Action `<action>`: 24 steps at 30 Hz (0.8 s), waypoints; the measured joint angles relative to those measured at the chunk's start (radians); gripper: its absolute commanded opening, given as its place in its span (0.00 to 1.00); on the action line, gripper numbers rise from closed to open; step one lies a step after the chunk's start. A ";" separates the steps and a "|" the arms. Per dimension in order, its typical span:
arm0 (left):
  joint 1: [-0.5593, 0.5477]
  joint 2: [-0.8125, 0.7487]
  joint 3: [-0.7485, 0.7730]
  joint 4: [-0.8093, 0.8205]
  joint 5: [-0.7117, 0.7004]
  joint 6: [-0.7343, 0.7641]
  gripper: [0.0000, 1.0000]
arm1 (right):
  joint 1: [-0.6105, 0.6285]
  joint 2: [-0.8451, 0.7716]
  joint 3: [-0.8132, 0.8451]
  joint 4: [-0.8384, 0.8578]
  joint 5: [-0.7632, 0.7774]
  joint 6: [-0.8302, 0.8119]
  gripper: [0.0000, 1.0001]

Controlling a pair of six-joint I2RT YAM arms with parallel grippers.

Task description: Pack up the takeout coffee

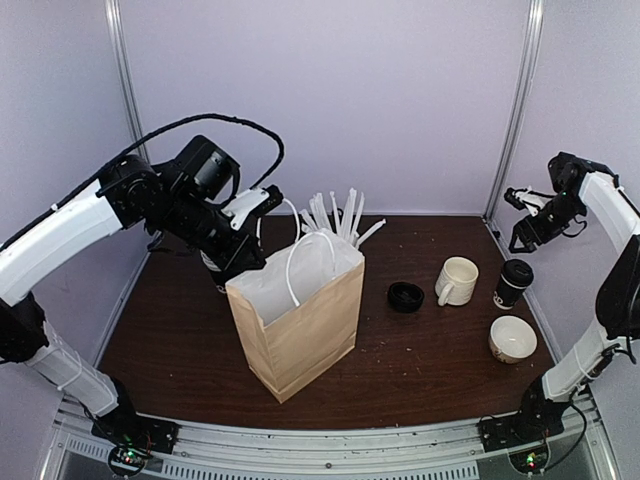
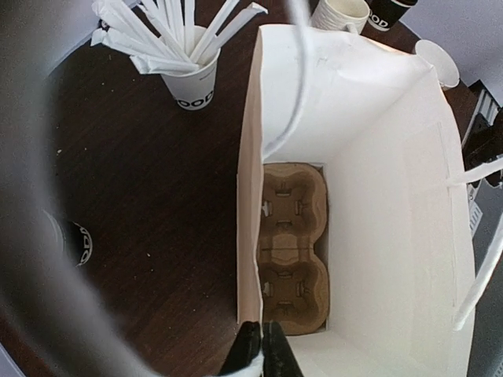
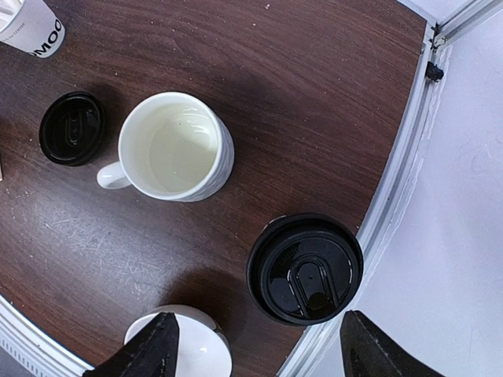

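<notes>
The takeout coffee (image 1: 513, 283) stands upright near the desk's (image 1: 420, 350) right edge, long axis vertical, lid up, beside a white mug (image 1: 457, 280); the right claw (image 3: 259, 316) hangs spread above it, empty; the left claw (image 2: 262, 334) is clenched on the paper bag's (image 2: 377, 157) rim.

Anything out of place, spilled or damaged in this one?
Only a loose black lid lies flat on the table beside the white mug, on no cup. Nothing looks spilled, tipped or damaged; the takeout coffee stands upright, lidded.

A blurred band (image 2: 27, 196) half-hides a dark cup (image 2: 77, 242) (lettering cut short).
</notes>
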 measured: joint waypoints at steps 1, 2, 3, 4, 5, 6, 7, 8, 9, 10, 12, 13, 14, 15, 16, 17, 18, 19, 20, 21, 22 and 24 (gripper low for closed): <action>0.000 0.005 0.010 -0.001 0.008 0.014 0.00 | -0.001 0.000 0.000 -0.002 0.008 -0.004 0.77; 0.000 0.010 0.016 -0.002 0.016 0.031 0.00 | -0.003 0.000 0.000 -0.006 0.017 -0.009 0.79; 0.000 0.016 0.026 -0.003 0.027 0.048 0.00 | -0.005 0.000 0.000 -0.010 0.024 -0.014 0.87; 0.000 0.024 0.036 -0.006 0.038 0.066 0.00 | -0.007 0.000 0.001 -0.014 0.034 -0.023 0.96; 0.001 0.034 0.046 -0.007 0.053 0.085 0.00 | -0.010 0.000 0.002 -0.021 0.040 -0.027 0.99; 0.002 0.044 0.058 -0.009 0.073 0.105 0.00 | -0.014 0.000 0.005 -0.027 0.048 -0.037 0.99; 0.004 0.056 0.069 -0.009 0.096 0.124 0.00 | -0.017 0.000 0.006 -0.034 0.057 -0.042 0.99; 0.007 0.068 0.080 -0.010 0.120 0.142 0.00 | -0.022 0.005 0.013 -0.048 0.067 -0.051 0.99; 0.009 0.074 0.086 -0.010 0.135 0.152 0.00 | -0.026 0.009 0.019 -0.057 0.072 -0.054 0.99; 0.015 0.083 0.097 -0.011 0.162 0.167 0.00 | -0.031 0.017 0.027 -0.068 0.075 -0.058 0.99; 0.027 0.095 0.111 -0.011 0.214 0.197 0.00 | -0.043 0.036 0.041 -0.083 0.079 -0.061 0.99; 0.032 0.099 0.116 -0.010 0.238 0.213 0.00 | -0.048 0.044 0.043 -0.087 0.080 -0.064 0.99; 0.039 0.102 0.122 -0.011 0.266 0.232 0.00 | -0.053 0.052 0.043 -0.093 0.082 -0.068 0.98; 0.043 0.106 0.129 -0.013 0.288 0.248 0.00 | -0.056 0.059 0.043 -0.100 0.083 -0.072 0.98; 0.047 0.110 0.136 -0.014 0.308 0.262 0.00 | -0.059 0.064 0.043 -0.104 0.084 -0.077 0.98; 0.050 0.116 0.146 -0.018 0.328 0.277 0.00 | -0.060 0.068 0.043 -0.108 0.085 -0.080 0.98; 0.052 0.121 0.154 -0.018 0.342 0.289 0.00 | -0.060 0.069 0.043 -0.111 0.086 -0.083 0.98; 0.053 0.127 0.164 -0.020 0.356 0.301 0.00 | -0.060 0.069 0.043 -0.114 0.088 -0.085 0.99; 0.053 0.132 0.170 -0.020 0.367 0.311 0.00 | -0.060 0.069 0.044 -0.117 0.091 -0.086 0.99; 0.055 0.135 0.177 -0.023 0.379 0.322 0.00 | -0.060 0.069 0.044 -0.119 0.094 -0.087 0.99; 0.057 0.137 0.180 -0.025 0.393 0.333 0.00 | -0.061 0.072 0.044 -0.120 0.097 -0.089 0.99; 0.068 0.142 0.185 -0.032 0.427 0.350 0.00 | -0.061 0.085 0.054 -0.126 0.100 -0.090 0.99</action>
